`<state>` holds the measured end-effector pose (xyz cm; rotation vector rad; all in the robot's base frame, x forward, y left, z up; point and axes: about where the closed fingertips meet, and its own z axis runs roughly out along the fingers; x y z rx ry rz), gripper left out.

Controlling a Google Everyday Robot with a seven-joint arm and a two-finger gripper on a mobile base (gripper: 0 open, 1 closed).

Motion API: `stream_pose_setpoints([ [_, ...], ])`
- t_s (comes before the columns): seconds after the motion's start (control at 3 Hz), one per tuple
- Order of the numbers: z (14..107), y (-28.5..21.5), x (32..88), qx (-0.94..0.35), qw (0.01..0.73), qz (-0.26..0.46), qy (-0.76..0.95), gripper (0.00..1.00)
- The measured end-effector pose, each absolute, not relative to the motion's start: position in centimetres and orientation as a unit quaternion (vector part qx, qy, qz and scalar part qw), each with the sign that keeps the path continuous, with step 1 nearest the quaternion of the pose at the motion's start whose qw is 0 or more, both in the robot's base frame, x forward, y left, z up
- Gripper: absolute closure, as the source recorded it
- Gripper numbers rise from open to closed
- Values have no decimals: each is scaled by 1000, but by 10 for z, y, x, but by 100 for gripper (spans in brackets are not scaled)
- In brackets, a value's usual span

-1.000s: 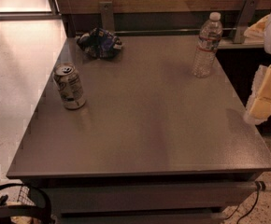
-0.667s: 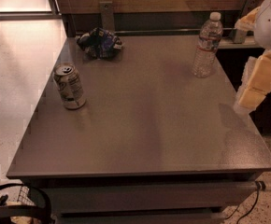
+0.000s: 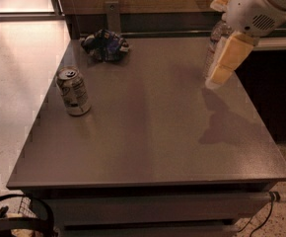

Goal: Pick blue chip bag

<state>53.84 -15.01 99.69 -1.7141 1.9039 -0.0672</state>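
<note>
Reach stage of the pick, by the look of it, with the grasp not yet begun. Pale yellow two-finger gripper (image 3: 215, 79) hanging under a white moulded arm housing (image 3: 254, 6) over the right rear part of a dark grey flat-topped table (image 3: 158, 142). Tilted down and to the left, and clear of the surface, judging by the shadow cast below. The claw is wide open; nothing visibly in its hold. Just behind it, partly hidden, a clear plastic water bottle (image 3: 214, 36), upright.

Small crumpled dark blue glossy foil chip bag (image 3: 105, 45) at the far left corner of the table, close to the back edge and to a grey upright post (image 3: 113, 14). Lying loose and untouched, well apart from the gripper across the width of the top. Silver drink can (image 3: 73, 91), tab end up, standing nearer the front along the left edge, apart from the bag.

Next, in all likelihood: a long sweep leftward along the back of the table, clear of the bottle at the start and short of the can. Then a descent from above onto the heap of foil. Likely demands: a wide-set claw before contact, a bite on the raised middle folds rather than a flat edge, and a gentle squeeze, given slippery, springy foil prone to sliding away toward the rear wall.
</note>
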Motion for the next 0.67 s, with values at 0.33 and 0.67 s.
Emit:
stream_pose_setpoints([
  [0.33,993,-124,573,-644,309,-29,700,0],
  [0.67,988,-106,596,-638,315,-44,702,0],
])
